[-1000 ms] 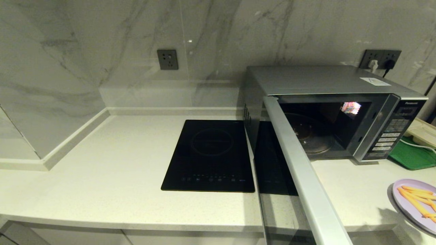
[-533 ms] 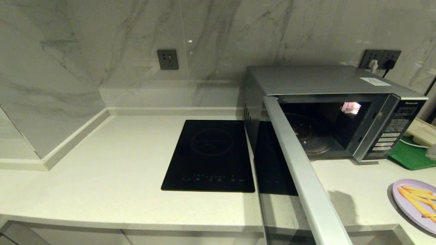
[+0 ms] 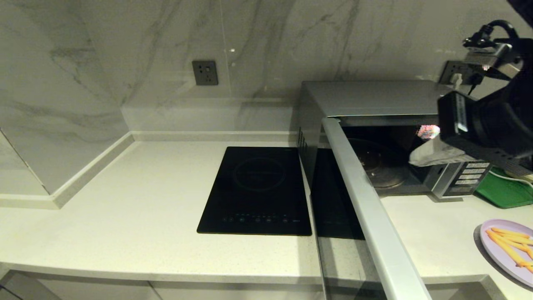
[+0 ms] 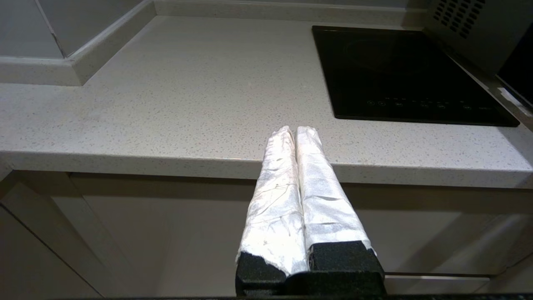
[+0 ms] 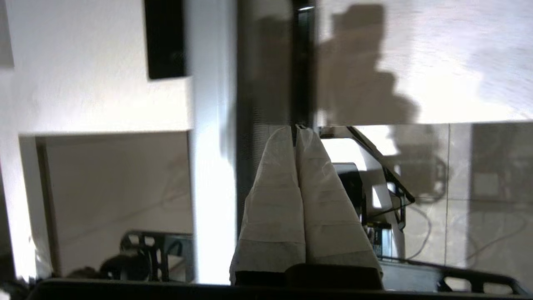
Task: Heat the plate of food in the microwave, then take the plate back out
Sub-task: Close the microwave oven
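Observation:
The silver microwave point(image 3: 374, 98) stands at the back right with its door point(image 3: 366, 216) swung wide open toward me. Its glass turntable point(image 3: 379, 166) has nothing on it. The lilac plate of food point(image 3: 506, 250), with its orange-yellow fries, rests on the counter at the front right, apart from both grippers. My right gripper point(image 3: 413, 159) hangs shut and empty before the microwave's opening, pointing left toward the door, its black arm covering part of the button panel point(image 3: 468, 177). In its wrist view the right gripper point(image 5: 296, 129) faces the door's dark glass. My left gripper point(image 4: 295, 130) is parked shut above the counter's front edge.
A flat black induction hob point(image 3: 258, 189) lies left of the microwave. A green tray point(image 3: 504, 189) sits right of the microwave, behind the plate. Wall sockets point(image 3: 205, 73) are on the marble backsplash. Bare counter point(image 3: 137, 208) stretches left of the hob.
My right arm has come into the head view from the right and risen in front of the microwave's panel and opening. The plate, door and left gripper have not moved.

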